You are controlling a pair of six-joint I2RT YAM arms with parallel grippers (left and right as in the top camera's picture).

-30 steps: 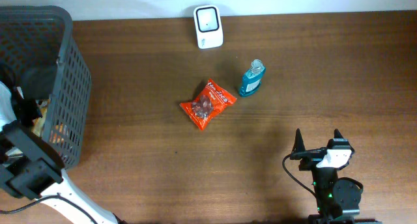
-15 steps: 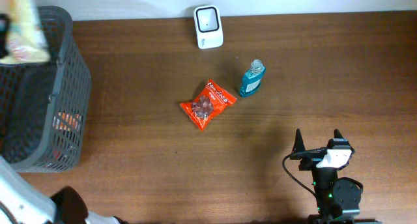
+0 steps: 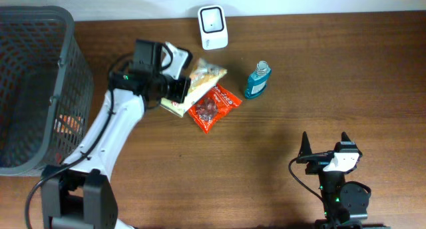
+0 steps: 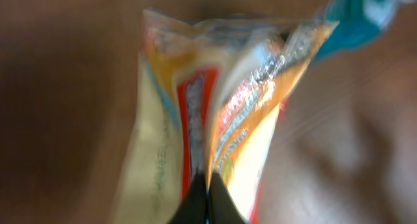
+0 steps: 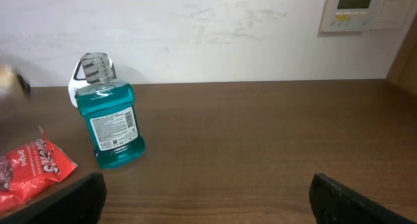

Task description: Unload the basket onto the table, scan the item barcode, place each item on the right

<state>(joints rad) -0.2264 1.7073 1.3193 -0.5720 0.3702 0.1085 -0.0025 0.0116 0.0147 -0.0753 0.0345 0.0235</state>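
My left gripper (image 3: 185,89) is shut on a cream and yellow snack packet (image 3: 202,78), holding it well above the table between the white scanner (image 3: 213,27) and a red snack bag (image 3: 212,106). In the left wrist view the black fingertips (image 4: 195,201) pinch the packet (image 4: 228,100) at its lower seam; the view is blurred and no barcode can be made out. My right gripper (image 3: 325,146) stands open near the front right edge, its jaws wide apart (image 5: 208,198) with nothing between them.
A blue mouthwash bottle (image 3: 257,80) stands right of the packet, also in the right wrist view (image 5: 111,116) beside the red bag (image 5: 29,172). A dark mesh basket (image 3: 66,29) fills the left side, with orange items (image 3: 66,126) inside.
The left arm has swung out of the basket and across to the table's middle, carrying the packet to a spot near the scanner. The right arm has not moved.
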